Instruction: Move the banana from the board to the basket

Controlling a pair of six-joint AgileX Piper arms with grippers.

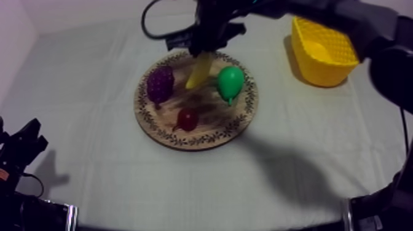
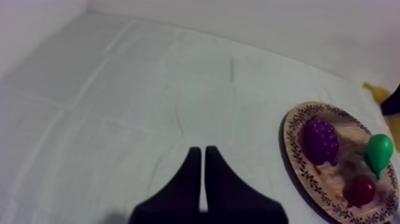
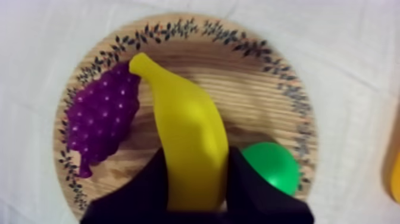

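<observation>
Across the whole table lies the cloth (image 1: 86, 92), pale and creased into squares. Over its far side the right arm (image 1: 344, 18) comes in from the far right and stretches leftward, ending above the far edge of the board (image 1: 161, 136). The board sits about mid-table, round and wooden, with a leafy pattern running round its rim. Well to its right, at the far right of the table, stands the basket (image 1: 322, 74), bright yellow with latticed walls. At the near left corner, well apart from the board, the left gripper (image 2: 200, 150) hangs over bare cloth, its two black fingers pressed together in a narrow wedge with nothing between them. The right gripper (image 1: 208, 44) is clamped on the banana (image 1: 199, 70), one finger on each side of its thick far part. The banana slants down from that grip over the far half of the board, and its free tip points toward the board's middle, close beside the grapes (image 1: 160, 84). I cannot tell whether that tip touches the wood. The pear (image 1: 230, 83), green, lies on the right part of the board, just to the right of the banana. The grapes, a purple bunch, lie on the left part. The small red fruit (image 1: 187, 118) rests on the near part of the board, apart from the others.
</observation>
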